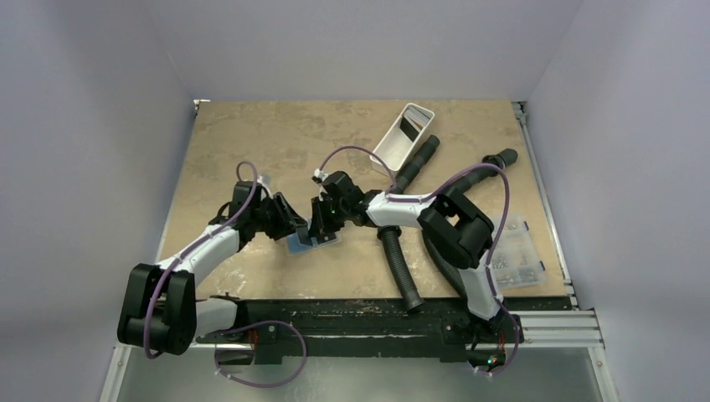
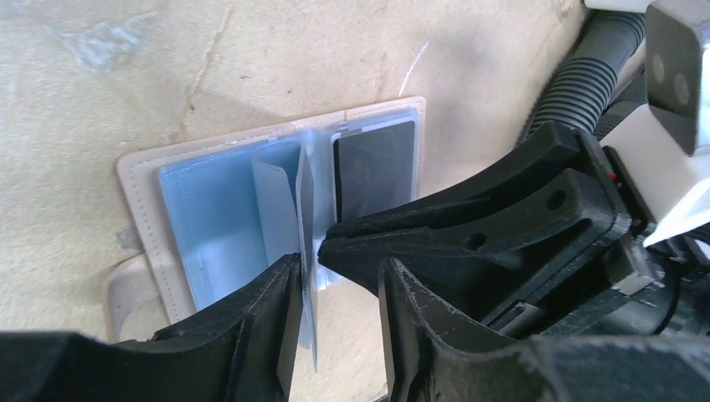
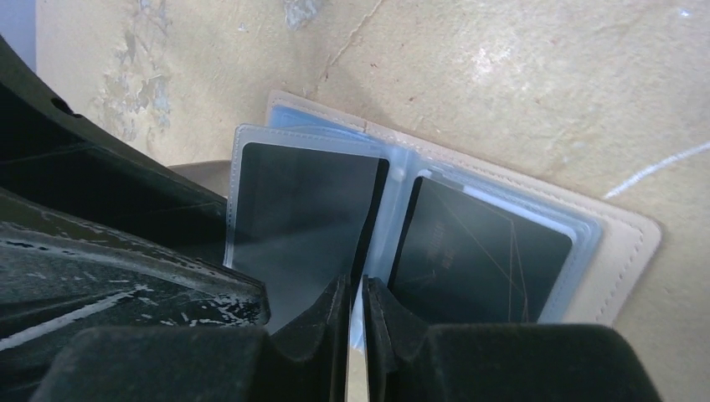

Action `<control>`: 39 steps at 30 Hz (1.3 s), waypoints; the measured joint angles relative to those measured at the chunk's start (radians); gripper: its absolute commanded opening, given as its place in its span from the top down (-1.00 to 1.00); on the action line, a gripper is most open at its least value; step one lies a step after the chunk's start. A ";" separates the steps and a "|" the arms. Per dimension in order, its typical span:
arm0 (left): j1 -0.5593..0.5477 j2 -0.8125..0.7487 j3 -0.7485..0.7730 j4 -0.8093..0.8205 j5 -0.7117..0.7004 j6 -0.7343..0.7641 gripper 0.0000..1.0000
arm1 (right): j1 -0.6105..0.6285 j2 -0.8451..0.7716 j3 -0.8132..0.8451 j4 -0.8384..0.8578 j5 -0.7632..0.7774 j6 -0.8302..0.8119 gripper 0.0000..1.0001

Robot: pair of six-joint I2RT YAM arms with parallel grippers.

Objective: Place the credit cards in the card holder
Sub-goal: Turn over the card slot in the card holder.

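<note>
Card holder (image 2: 138,180) lies open and flat on the table (image 1: 251,142), toward the near edge and between the two arms. It has a beige stitched border, clear glossy plastic pockets and a pale tab (image 2: 126,289) curling off one side. A light blue card (image 2: 209,222) sits in one pocket and a black card (image 2: 374,172) in the other, both thin, rectangular and round-cornered. One clear sleeve (image 2: 306,209) stands upright at the spine. Right gripper (image 3: 356,285) has its jaws nearly closed, opening at that sleeve's base. Left gripper (image 1: 291,228) has its jaws partly apart and grips nothing; the sleeve runs beside one finger and the right gripper's tip reaches into the gap. A second dark panel shows in the right wrist view; card or shadow cannot be told. Black ribbed hoses (image 1: 400,266) lie just right of the holder. A white tray (image 1: 400,151) sits far right, a clear compartment box (image 1: 512,251) at the right edge. Mottled tan tabletop extends beyond the holder, far and left.
</note>
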 measured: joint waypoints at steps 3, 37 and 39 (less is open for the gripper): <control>-0.026 0.016 0.002 0.017 0.002 -0.006 0.14 | -0.011 -0.028 -0.021 -0.008 0.000 0.008 0.55; -0.108 0.144 0.105 0.032 -0.039 0.014 -0.36 | -0.149 -0.264 -0.216 -0.001 -0.021 -0.023 -0.09; -0.108 0.122 0.105 0.002 -0.055 0.022 -0.38 | -0.171 -0.278 -0.207 -0.040 0.002 -0.055 -0.20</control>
